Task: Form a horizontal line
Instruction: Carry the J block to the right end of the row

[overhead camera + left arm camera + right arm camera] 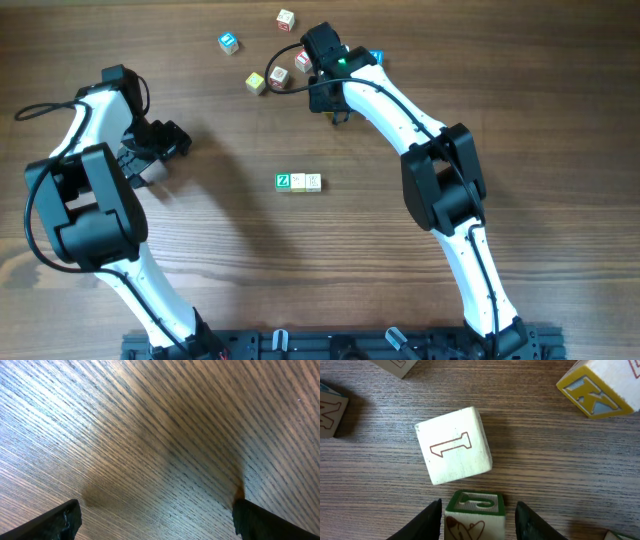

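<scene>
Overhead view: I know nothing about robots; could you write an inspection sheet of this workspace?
Surface: wooden table.
Job's things: horizontal line of three cubes, green Z cube at its left end.
Clutter: loose cubes at the far edge, among them blue cube and yellow cube.
Grippers: left gripper open over bare wood; right gripper straddles a green-topped cube, grip unclear.
Cables: black cable by the left arm.
Surroundings: black rail at the near edge.

Horizontal line: short straight row of three tiny wooden alphabet cubes, flat on table near its centre, running left-right in overhead view. Cubes side by side, touching, edges aligned. Green Z cube, green top face with white Z, at picture-left end. Middle cube and end cube cream, markings too small to read.
</scene>
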Controlling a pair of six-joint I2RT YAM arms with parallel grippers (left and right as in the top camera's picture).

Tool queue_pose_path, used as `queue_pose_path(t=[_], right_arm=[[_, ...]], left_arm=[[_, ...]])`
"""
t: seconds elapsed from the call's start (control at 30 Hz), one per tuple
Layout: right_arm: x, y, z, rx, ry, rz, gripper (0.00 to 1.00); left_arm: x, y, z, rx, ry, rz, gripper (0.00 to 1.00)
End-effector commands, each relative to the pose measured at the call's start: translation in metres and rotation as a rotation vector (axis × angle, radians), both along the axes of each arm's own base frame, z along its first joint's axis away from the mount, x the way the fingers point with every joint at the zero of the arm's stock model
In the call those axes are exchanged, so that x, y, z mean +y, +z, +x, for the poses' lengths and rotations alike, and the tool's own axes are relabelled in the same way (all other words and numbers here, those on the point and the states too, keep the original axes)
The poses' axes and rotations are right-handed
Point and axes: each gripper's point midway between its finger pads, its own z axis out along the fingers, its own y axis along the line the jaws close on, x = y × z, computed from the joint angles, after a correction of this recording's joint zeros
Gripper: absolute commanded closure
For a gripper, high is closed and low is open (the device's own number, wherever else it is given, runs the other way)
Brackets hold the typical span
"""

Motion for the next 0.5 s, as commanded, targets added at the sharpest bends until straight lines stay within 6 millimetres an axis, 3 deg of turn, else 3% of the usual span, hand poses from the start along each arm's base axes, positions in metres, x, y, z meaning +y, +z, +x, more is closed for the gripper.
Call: queue_pose_path(t=[0.0, 0.17, 0.27, 0.33, 0.47], right_arm=[[0.001, 0.019, 0.004, -0.040, 0.000, 0.002, 0.56], [0.000, 0.019, 0.004, -0.043, -0.001, 0.000, 0.71], [-0.002, 0.024, 0.003, -0.045, -0.004, -0.007, 0.73], [-0.005, 0.036, 0.003, -0.058, -0.007, -0.014, 0.75], [-0.016, 0.088, -0.017, -0.057, 0.014, -0.026, 0.76]], left_arm=[[0.006, -0.010, -0.008, 0.038, 0.003, 0.023, 0.00], [0.006, -0.010, -0.008, 0.038, 0.003, 0.023, 0.00], [0.006, -0.010, -0.008, 0.038, 0.003, 0.023, 0.00], [0.006, -0.010, -0.008, 0.038, 0.003, 0.023, 0.00], [0.006, -0.010, -0.008, 0.038, 0.003, 0.023, 0.00]])
